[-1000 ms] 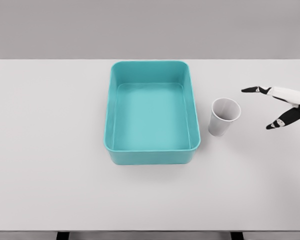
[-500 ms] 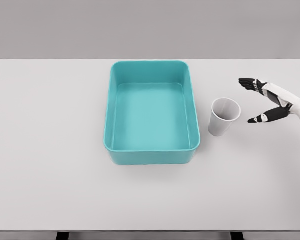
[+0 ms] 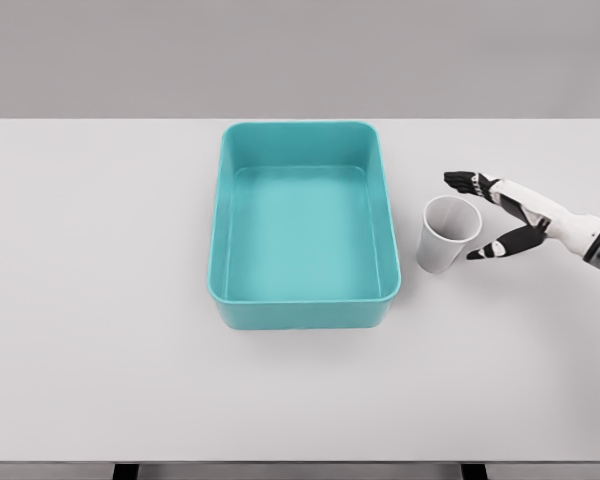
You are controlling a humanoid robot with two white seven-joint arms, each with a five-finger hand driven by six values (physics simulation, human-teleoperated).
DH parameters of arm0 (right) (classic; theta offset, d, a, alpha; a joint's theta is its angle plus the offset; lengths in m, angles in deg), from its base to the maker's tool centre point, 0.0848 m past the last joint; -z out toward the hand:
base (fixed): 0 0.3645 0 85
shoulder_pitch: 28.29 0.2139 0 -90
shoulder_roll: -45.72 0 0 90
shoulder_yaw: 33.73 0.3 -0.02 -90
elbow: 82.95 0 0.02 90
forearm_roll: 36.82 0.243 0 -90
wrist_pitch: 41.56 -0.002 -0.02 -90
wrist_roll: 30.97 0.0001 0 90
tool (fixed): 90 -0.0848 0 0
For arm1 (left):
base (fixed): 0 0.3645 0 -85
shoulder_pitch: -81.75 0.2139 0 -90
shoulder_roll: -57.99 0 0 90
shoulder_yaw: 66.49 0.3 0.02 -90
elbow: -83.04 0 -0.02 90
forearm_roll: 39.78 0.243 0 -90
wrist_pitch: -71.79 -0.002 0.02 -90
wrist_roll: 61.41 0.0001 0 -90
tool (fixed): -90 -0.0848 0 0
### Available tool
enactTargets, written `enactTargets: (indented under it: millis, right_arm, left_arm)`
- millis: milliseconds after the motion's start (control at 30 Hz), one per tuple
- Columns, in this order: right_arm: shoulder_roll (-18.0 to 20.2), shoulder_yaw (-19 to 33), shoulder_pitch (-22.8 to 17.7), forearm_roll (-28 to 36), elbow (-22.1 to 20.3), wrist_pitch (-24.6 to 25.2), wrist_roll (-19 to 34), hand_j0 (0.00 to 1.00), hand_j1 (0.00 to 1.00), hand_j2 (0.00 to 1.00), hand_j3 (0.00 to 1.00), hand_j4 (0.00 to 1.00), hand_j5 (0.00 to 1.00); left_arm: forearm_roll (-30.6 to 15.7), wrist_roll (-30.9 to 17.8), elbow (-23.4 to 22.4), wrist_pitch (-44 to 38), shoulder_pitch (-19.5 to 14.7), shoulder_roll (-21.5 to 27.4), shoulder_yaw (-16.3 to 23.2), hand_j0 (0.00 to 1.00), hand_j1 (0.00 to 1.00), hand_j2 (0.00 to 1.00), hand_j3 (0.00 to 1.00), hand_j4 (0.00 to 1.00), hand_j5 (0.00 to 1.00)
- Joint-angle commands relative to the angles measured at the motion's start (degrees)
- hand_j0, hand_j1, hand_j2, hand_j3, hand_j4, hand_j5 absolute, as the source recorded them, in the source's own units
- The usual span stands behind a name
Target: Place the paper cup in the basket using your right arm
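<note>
You have the cup (image 3: pixel 448 234) standing upright on the table (image 3: pixel 100 300), mouth up, just right of the basket (image 3: pixel 302 305) and about level with the basket's middle. A narrow strip of bare table separates the cup's left side from the basket's right wall; they do not touch. Your right hand (image 3: pixel 500 210) comes in from the right edge, with its fingers spread and holding nothing. The upper fingers (image 3: pixel 465 181) reach over just above and behind the cup's rim, and the thumb (image 3: pixel 492 247) points at the cup's right side from below. The cup's right edge sits in the open span between them. From this angle you cannot be sure whether the thumb tip touches the cup wall or stops just short of it; it looks very close. The basket is a teal rectangular tub with rounded corners, its long sides running away from you and its far wall near the table's back edge. To the right of the cup, only the hand and forearm cross the table. The near half of the table, in front of basket and cup, is plain white surface out to the front edge. The left arm does not show.
</note>
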Motion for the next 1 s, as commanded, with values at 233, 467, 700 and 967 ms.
enactTargets:
  millis: [233, 467, 700, 967]
  right_arm:
    - [0.19, -1.17, 0.0, 0.28, -2.42, 0.11, -0.01, 1.0, 1.0, 1.0, 1.0, 1.0, 1.0]
    - [0.19, -2.05, 0.0, 0.36, -3.82, 0.19, -0.01, 1.0, 1.0, 1.0, 1.0, 1.0, 1.0]
    - [0.1, -2.84, 0.0, 0.36, -4.27, 0.19, -0.01, 1.0, 1.0, 1.0, 1.0, 1.0, 1.0]
    - [0.1, -2.66, 0.0, 0.54, -6.2, 1.95, -0.01, 1.0, 1.0, 1.0, 1.0, 1.0, 1.0]
  left_arm:
    - [0.0, -0.04, -0.03, 0.0, 0.0, 0.0, 0.0, 1.0, 1.0, 1.0, 1.0, 1.0, 1.0]
    - [0.0, -0.04, -0.03, 0.0, 0.0, 0.0, 0.0, 1.0, 1.0, 1.0, 1.0, 1.0, 1.0]
    - [0.0, -0.04, -0.03, 0.0, 0.0, 0.0, 0.0, 1.0, 1.0, 1.0, 1.0, 1.0, 1.0]
    - [0.0, 0.05, -0.03, 0.0, 0.0, 0.0, 0.0, 1.0, 1.0, 1.0, 1.0, 1.0, 1.0]
